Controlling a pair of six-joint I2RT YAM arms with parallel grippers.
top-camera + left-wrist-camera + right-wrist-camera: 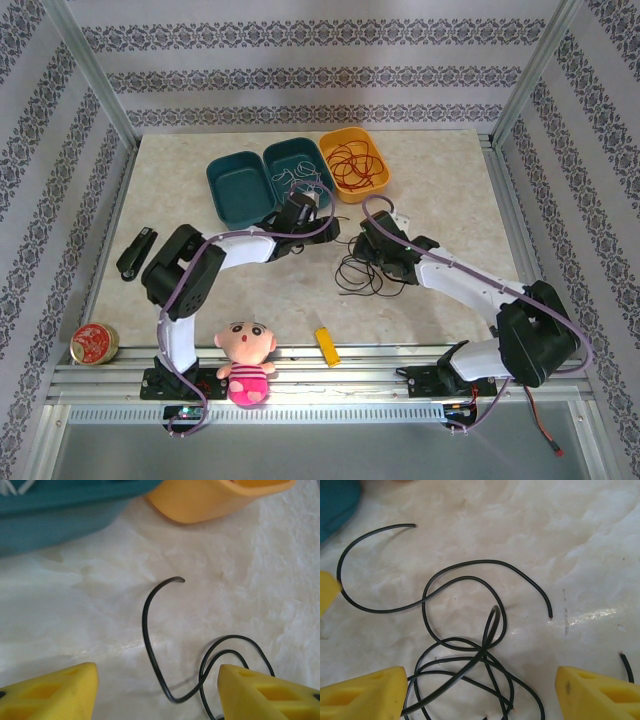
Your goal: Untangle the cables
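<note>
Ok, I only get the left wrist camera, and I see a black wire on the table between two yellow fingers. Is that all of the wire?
Observer: No. In the right wrist view the black wire runs on into a pile of crossing loops, between the fingers of the open right gripper.
Operator: Are there red wires anywhere?
Observer: Yes. From the top camera, red wires lie coiled inside the yellow bowl at the far side of the table.
Operator: And white ones?
Observer: White wires sit in the teal tub right beside that bowl.
</note>
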